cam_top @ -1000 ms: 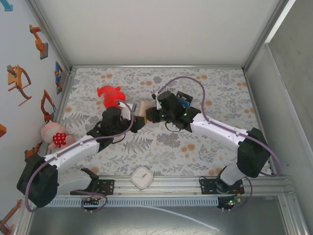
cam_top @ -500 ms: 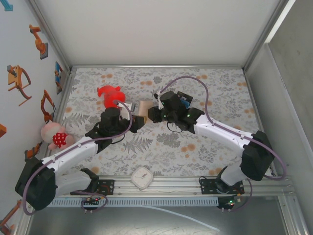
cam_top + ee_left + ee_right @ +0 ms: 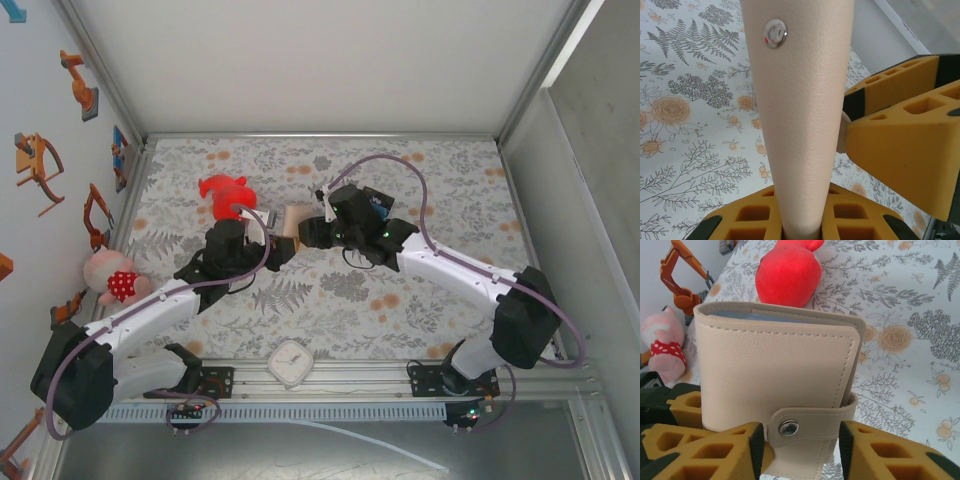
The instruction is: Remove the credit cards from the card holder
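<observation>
Two grippers meet at the wallet (image 3: 775,375), held closed and upright just toward 12 o'clock of the middle of the table (image 3: 330,300), with a red toy (image 3: 787,272) at its 10 o'clock. The left gripper (image 3: 800,222), coming in from 7 o'clock, has its jaws clamped narrowly on the wallet's edge. The right gripper (image 3: 800,450), from 4 o'clock, has its jaws partly apart astride the snap tab (image 3: 810,427); I cannot tell whether they pinch it, nor whether the blue strip (image 3: 740,316) in the top opening is card or lining.
</observation>
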{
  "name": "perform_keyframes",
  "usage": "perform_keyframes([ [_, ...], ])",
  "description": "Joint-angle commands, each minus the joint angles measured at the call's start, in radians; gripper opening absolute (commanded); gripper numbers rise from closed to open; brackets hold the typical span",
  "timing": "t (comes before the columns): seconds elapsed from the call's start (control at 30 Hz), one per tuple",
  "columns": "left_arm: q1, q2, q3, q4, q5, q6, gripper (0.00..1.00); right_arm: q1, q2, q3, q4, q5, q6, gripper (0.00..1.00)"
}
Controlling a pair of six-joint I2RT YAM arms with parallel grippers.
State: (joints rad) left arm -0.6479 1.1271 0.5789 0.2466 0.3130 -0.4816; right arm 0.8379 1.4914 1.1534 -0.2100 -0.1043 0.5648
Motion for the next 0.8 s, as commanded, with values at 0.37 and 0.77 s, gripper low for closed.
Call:
perform_keyframes([
  [0.37,0.000,0.008,0.006,0.061,0.059,-0.013,0.00,-0.003,0.055,0.075,0.003,0.003,-0.009,0.53],
  [0.77,0.001,-0.043,-0.014,0.048,-0.009,-0.019,0.00,-0.006,0.010,0.018,-0.027,0.075,-0.004,0.10],
])
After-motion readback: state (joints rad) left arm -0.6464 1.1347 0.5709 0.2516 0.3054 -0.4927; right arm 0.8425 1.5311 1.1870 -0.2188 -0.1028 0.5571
